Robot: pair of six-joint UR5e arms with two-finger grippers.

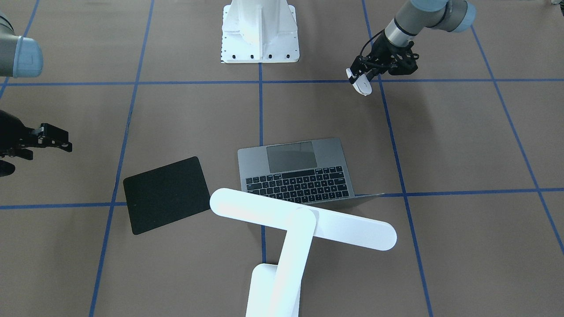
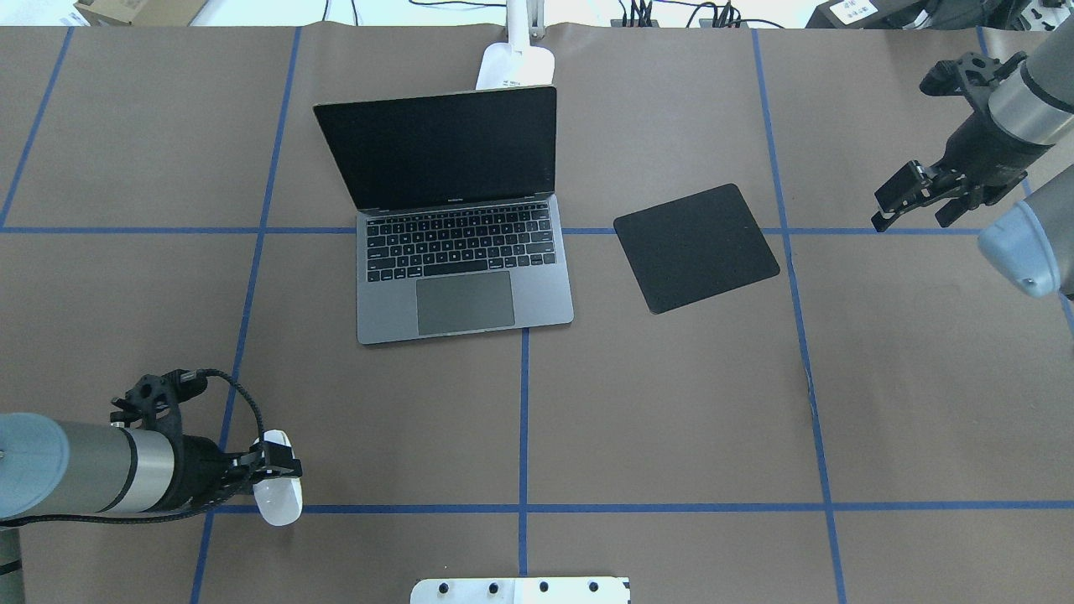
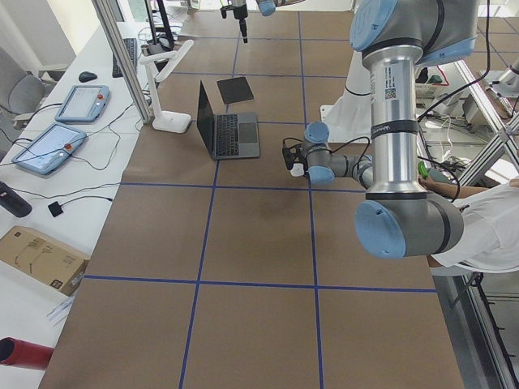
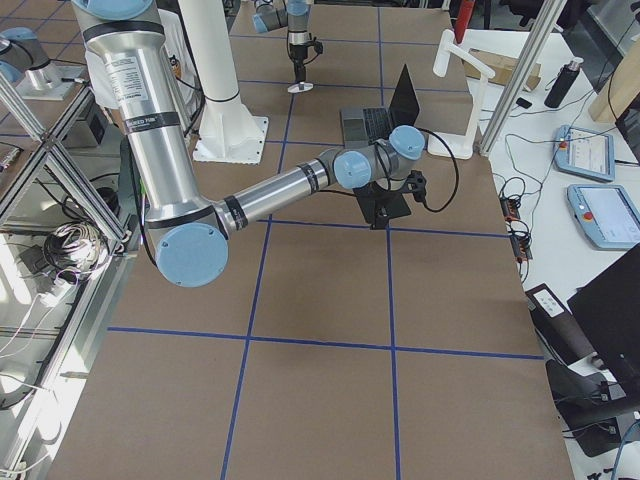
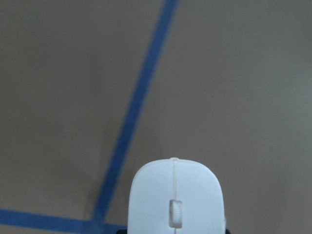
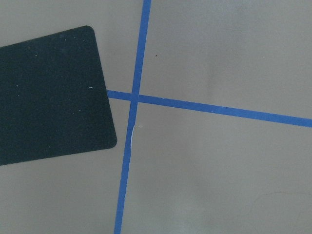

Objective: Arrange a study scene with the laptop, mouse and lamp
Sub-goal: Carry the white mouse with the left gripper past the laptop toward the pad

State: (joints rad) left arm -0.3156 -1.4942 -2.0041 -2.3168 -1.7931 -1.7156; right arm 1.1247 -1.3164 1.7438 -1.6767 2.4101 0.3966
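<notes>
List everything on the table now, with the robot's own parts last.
slim dark-grey metal laptop: one, grey with black keys, open, mid-table.
flat black rectangular pad: one, black, right of the laptop, apart from it.
white desk lamp: one, white, behind the laptop's screen.
small white oval mouse: one, white, near-left, gripped.
white bolted metal pedestal: one, white, at the robot's edge.
brown table: one, blue tape grid.
left hand: one, black, shut on the mouse.
right hand: one, black, open, empty, right of the pad.
</notes>
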